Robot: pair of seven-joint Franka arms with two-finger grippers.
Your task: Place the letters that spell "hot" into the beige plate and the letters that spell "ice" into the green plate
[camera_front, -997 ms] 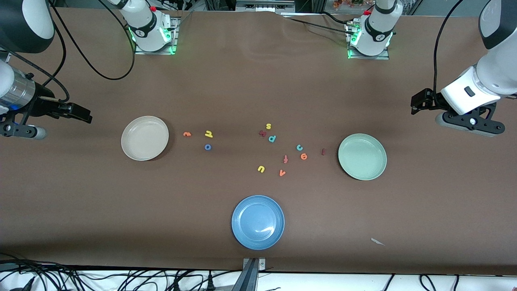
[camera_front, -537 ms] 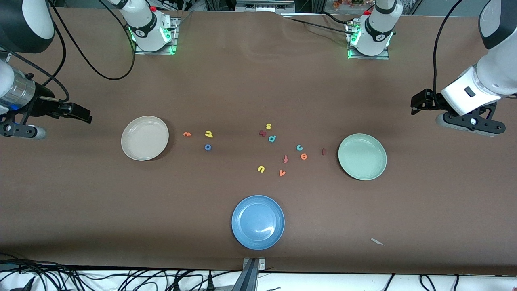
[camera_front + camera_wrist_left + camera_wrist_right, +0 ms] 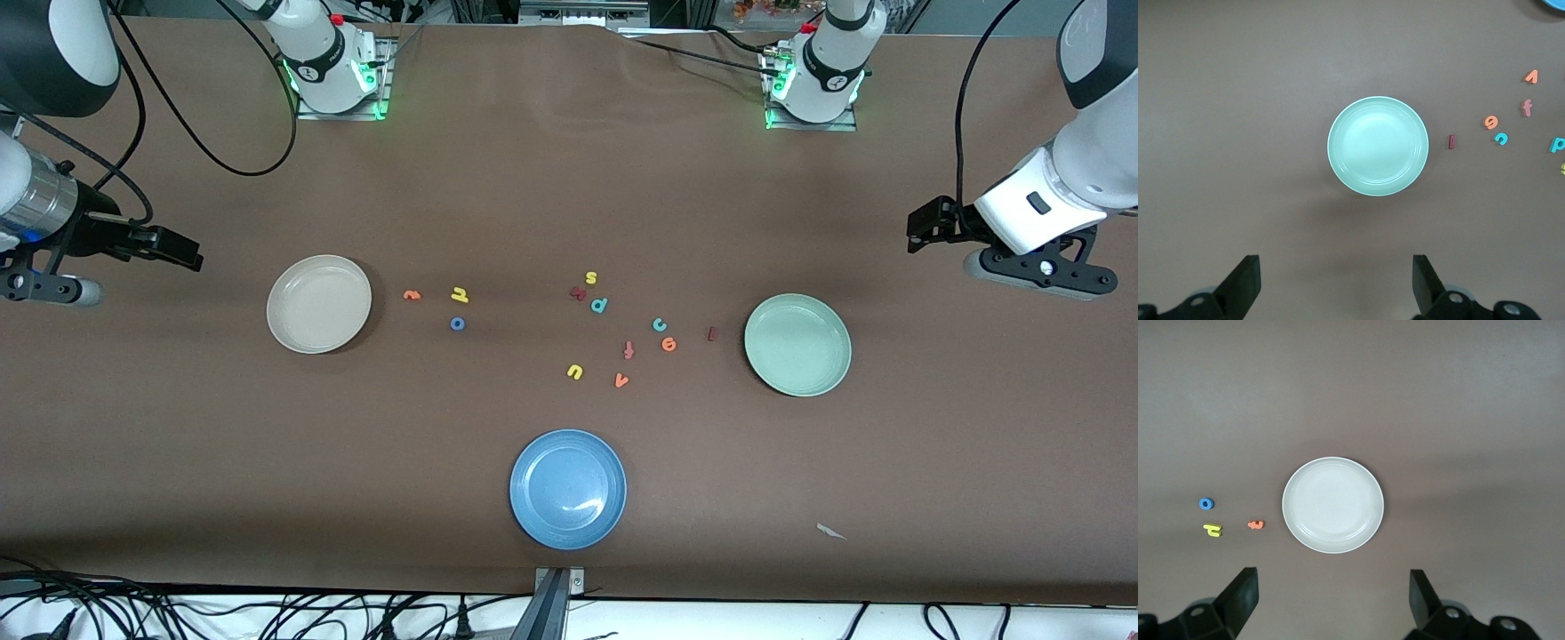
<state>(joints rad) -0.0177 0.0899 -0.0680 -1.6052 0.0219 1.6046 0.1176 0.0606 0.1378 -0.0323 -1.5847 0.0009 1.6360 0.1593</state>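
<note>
Nearest the front camera on the brown counter (image 3: 267,462) sits the blue plate (image 3: 568,488), with nothing in it.

Farther up, a loose scatter of foam letters lies between the 2 other plates. The orange v (image 3: 621,380) and yellow u (image 3: 574,372) come first, then a pinkish f (image 3: 629,349), the orange e (image 3: 669,344), the dark red i (image 3: 711,333) and the teal c (image 3: 659,324). The i lies just beside the green plate (image 3: 797,345), which holds nothing and sits toward my left arm's end of the counter. Farther still are the teal p (image 3: 599,305), a dark red letter (image 3: 578,292) I cannot read, and the yellow s (image 3: 591,277).

Toward my right arm's end, the blue o (image 3: 457,324), yellow h (image 3: 460,293) and orange t (image 3: 411,294) lie close together beside the beige plate (image 3: 318,303), also bare.

My left claw (image 3: 1337,283) hangs over bare counter near the green plate, its fingers (image 3: 1245,283) spread wide with nothing between them. My right claw (image 3: 1331,600) hangs over the counter near the beige plate, equally wide and holding nothing.
</note>
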